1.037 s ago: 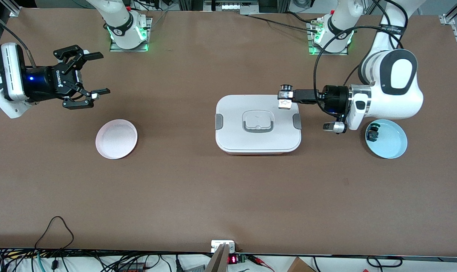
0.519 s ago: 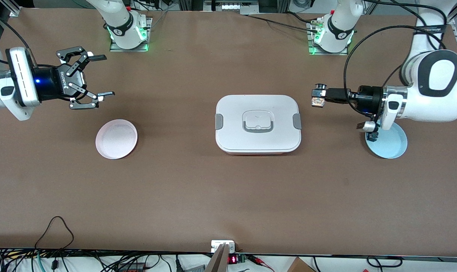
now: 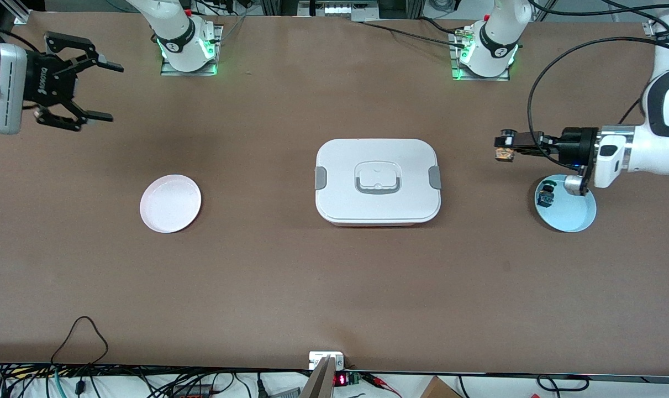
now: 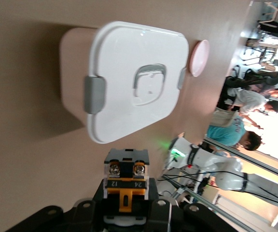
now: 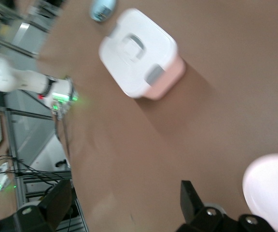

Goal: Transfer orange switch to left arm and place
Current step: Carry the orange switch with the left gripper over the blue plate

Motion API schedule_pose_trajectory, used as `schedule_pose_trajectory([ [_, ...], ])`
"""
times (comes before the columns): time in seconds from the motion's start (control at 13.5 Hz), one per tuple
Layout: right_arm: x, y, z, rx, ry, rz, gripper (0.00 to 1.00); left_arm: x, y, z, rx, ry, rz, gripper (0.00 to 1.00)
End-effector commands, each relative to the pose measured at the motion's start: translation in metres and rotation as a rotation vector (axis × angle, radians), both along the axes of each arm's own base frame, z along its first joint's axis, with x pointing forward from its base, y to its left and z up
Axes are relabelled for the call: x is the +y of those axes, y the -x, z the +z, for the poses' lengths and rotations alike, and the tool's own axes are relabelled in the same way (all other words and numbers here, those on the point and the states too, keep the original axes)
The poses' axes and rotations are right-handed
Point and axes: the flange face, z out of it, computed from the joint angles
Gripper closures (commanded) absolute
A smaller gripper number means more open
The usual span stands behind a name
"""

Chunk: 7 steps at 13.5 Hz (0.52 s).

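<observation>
On the brown bench (image 3: 334,287), nearest the front camera, a pink plate (image 3: 170,203) is seen toward the right arm's end and a light blue plate (image 3: 572,213) toward the left arm's end, with a small dark switch (image 3: 544,196) lying at the blue plate's rim. Between the two plates, a little farther from the camera, the box (image 3: 377,180) is set, its lid on and its grey clips and handle facing up. The left gripper (image 3: 505,148) is held level in the air over bare bench between the box and the blue plate, just past the plate's edge, and its jaws are clamped on the orange switch (image 4: 125,182); in the left wrist view the switch's orange band and two screw terminals are shown between the jaws. The right gripper (image 3: 99,91) is held in the air over the bench edge at the right arm's end, well apart from the pink plate, with its jaws spread wide and nothing between them.
</observation>
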Motion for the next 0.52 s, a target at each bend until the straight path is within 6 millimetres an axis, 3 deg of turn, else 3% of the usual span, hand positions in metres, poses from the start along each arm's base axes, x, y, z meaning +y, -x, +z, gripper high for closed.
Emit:
schedule_pose_trajectory([
  [0.0,0.005,0.006,-0.002,0.074,0.262,-0.13,0.0,0.031,-0.004,0.012,-0.055,-0.141,-0.098,1.0],
  [0.15,0.016,0.008,-0.008,0.07,0.459,-0.153,0.0,0.046,-0.008,0.025,-0.077,-0.298,-0.164,1.0],
  [0.3,0.031,0.007,-0.007,0.033,0.601,-0.167,0.0,0.056,-0.007,0.023,-0.07,-0.391,-0.203,1.0],
  [0.44,0.015,-0.003,-0.007,0.003,0.604,-0.213,0.0,0.067,-0.008,0.022,-0.082,-0.49,-0.229,1.0],
])
